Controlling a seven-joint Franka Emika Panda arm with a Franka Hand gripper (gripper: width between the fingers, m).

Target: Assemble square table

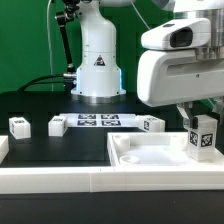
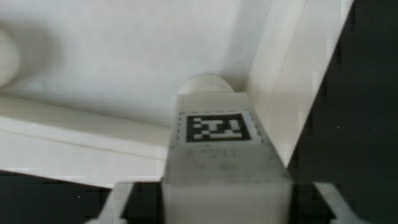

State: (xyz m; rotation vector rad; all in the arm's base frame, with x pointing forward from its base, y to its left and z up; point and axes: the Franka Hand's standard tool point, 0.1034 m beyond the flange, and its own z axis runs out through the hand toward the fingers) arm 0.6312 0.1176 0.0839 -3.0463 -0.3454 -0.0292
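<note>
Presently white tagged plastic leg block point(image 2: 217, 130) upright between claw point(image 1: 203, 136) fingers point(image 2: 121, 206), over white square plastic slab point(image 1: 150, 156) at exterior view's right. Firm grip or loose straddle: cannot tell. Risk: off-centre squeeze tilts leg, jams against slab rim.

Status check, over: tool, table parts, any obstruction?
Tool straddling one leg block, grip unconfirmed. Block upright at square slab corner. Three spare leg blocks lying loose. No obstruction seen.
</note>
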